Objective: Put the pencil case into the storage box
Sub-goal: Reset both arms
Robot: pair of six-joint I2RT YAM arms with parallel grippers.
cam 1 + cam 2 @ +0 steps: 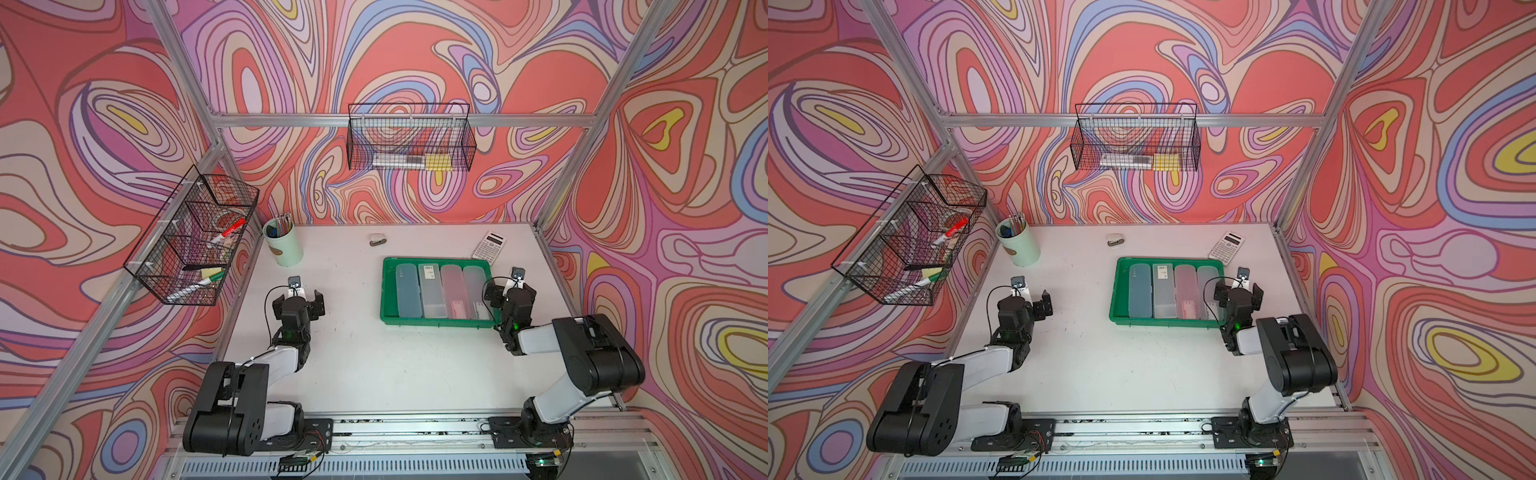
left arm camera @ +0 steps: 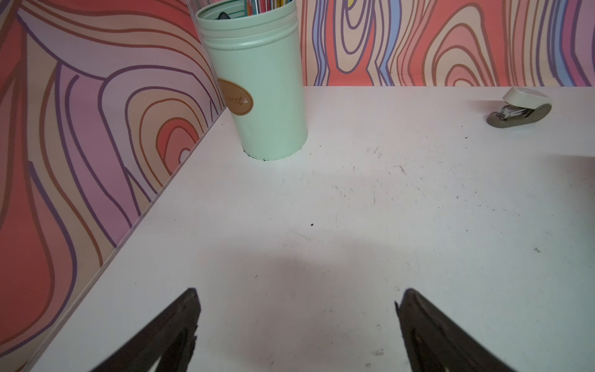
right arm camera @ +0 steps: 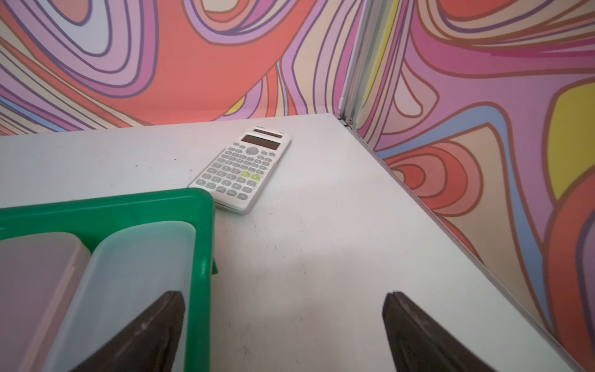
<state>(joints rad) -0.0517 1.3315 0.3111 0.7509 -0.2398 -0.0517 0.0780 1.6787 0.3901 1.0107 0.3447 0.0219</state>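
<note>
Four pencil cases in storage box, nearest one seemingly under right claw, agape, empty.

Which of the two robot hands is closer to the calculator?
The right gripper. It hovers by the storage box's right rim, just short of the calculator; the left gripper is across the table, near the pen cup.
</note>
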